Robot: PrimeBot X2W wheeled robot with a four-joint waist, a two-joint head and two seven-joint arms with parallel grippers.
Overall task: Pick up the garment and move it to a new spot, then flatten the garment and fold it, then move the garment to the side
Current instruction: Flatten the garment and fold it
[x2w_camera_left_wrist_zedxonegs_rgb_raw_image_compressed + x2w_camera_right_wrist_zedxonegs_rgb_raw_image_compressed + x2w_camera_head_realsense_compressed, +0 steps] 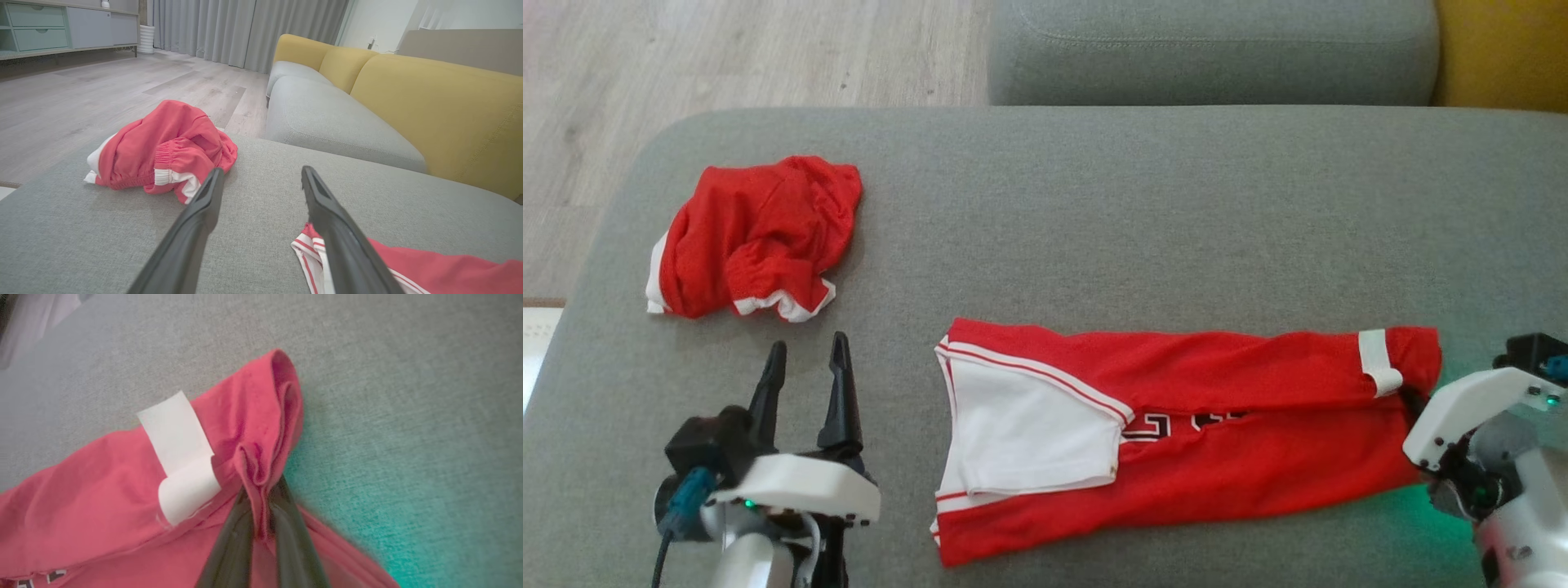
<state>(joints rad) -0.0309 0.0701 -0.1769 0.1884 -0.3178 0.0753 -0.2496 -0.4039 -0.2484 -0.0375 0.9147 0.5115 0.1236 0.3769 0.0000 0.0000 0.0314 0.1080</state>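
A red garment with white side panels and black lettering lies folded lengthwise on the grey cushion, stretching from centre to right. My right gripper is shut on a pinched fold at its right end, beside a white label; in the right wrist view the red cloth is squeezed between the two dark fingers. My left gripper stands open over bare cushion left of the garment, its fingers apart with nothing between them. The garment's striped corner shows by the left gripper's right finger.
A second, crumpled red and white piece of clothing lies at the cushion's far left. Behind stand a grey sofa seat with yellow backrests. Wooden floor lies beyond the cushion's rounded left edge.
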